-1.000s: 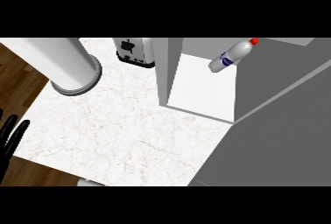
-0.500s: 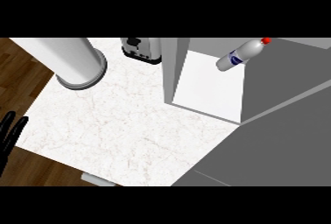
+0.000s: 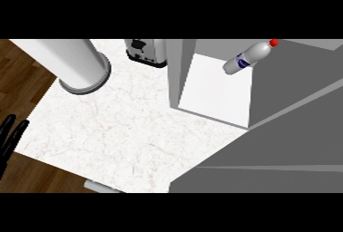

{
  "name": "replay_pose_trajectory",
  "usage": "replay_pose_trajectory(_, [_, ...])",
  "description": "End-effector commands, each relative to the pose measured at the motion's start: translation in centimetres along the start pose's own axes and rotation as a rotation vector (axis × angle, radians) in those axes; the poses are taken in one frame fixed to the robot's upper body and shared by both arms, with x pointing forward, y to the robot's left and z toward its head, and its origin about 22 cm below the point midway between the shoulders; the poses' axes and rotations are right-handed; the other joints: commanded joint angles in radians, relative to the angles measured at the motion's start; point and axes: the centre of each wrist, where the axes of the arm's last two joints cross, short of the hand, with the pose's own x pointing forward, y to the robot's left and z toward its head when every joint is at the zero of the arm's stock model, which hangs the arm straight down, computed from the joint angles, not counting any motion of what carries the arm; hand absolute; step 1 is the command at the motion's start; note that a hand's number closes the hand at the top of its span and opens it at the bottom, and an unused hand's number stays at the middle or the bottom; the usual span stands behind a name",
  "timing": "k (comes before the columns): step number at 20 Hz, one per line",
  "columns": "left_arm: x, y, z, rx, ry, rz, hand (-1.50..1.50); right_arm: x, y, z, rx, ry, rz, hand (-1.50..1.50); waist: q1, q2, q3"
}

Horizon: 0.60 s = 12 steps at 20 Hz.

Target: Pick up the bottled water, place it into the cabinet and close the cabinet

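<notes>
Bottled water (image 3: pixel 248 58) inside cabinet (image 3: pixel 214 97), far from open left hand (image 3: pixel 8 136).

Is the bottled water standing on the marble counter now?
No, the bottled water is inside the open cabinet, not on the counter.

You will find no text, brand, number or sign that can be read here. The bottled water (image 3: pixel 248 58), lying far to the upper right of the left hand's fingers (image 3: pixel 9 131), carries a blue and white label, but any lettering on it is too small for you to make out.
</notes>
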Motion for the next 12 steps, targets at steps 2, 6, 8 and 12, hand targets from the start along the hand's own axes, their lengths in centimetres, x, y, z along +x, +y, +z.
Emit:
replay_pose_trajectory(2, [0.0, 0.4, 0.1, 0.008, 0.011, -0.002, -1.50, -0.6, -2.3, -2.8, -0.066, 0.085, 0.052, 1.50, 0.002, -0.005, 0.002])
replay_pose_trajectory(6, [-0.2, 0.5, 0.1, 0.013, 0.006, 0.005, -1.50, -1.2, -4.5, -5.0, -0.090, 0.152, 0.056, 1.50, -0.013, -0.010, 0.004])
replay_pose_trajectory(8, [0.1, 0.7, 0.0, 0.006, 0.015, 0.001, -1.50, -1.0, -5.7, -6.2, -0.120, 0.158, 0.064, 1.50, -0.003, -0.011, 0.005])
replay_pose_trajectory(12, [0.3, 1.3, 0.2, 0.024, 0.006, -0.007, -1.50, -1.2, -7.4, -9.7, -0.146, 0.217, 0.026, 1.50, -0.010, -0.017, 0.007])
